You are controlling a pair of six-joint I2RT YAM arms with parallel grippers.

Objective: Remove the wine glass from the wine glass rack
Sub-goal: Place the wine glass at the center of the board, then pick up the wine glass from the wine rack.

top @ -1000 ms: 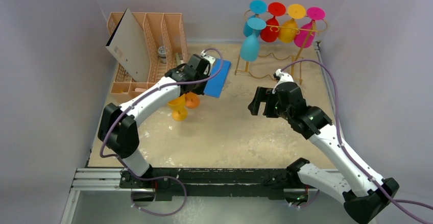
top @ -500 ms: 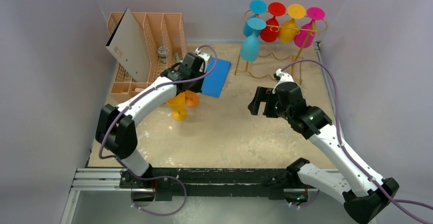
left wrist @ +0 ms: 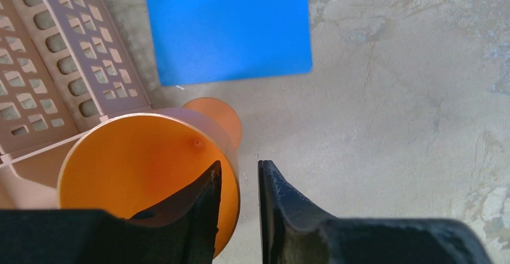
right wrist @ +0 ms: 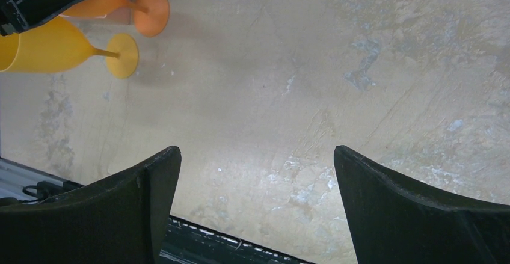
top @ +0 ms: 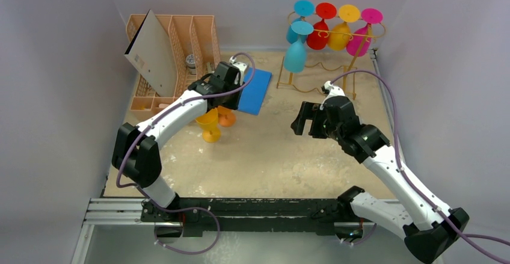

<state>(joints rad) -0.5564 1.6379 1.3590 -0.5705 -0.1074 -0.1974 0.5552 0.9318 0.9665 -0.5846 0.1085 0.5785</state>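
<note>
The gold wire wine glass rack point(top: 325, 66) stands at the back right with several coloured wine glasses hanging on it, the nearest a blue one point(top: 294, 56). An orange wine glass point(left wrist: 138, 177) sits on the table beside the file organizer. My left gripper point(left wrist: 239, 165) straddles its rim, one finger inside the bowl and one outside. The jaws stand slightly open, with a thin gap on each side of the rim. My right gripper point(top: 302, 122) hovers wide open over bare table in front of the rack, with nothing between its fingers point(right wrist: 150, 186).
A yellow-orange glass point(top: 209, 124) stands just in front of the orange one. A blue flat sheet point(top: 255, 89) lies behind them. The peach file organizer point(top: 192, 41) with a tan board point(top: 150, 53) leaning in it fills the back left. Grey walls close in on both sides.
My left gripper's jaws have parted a little around the orange glass's rim, after the arm shifted slightly left. The right arm has barely moved.
</note>
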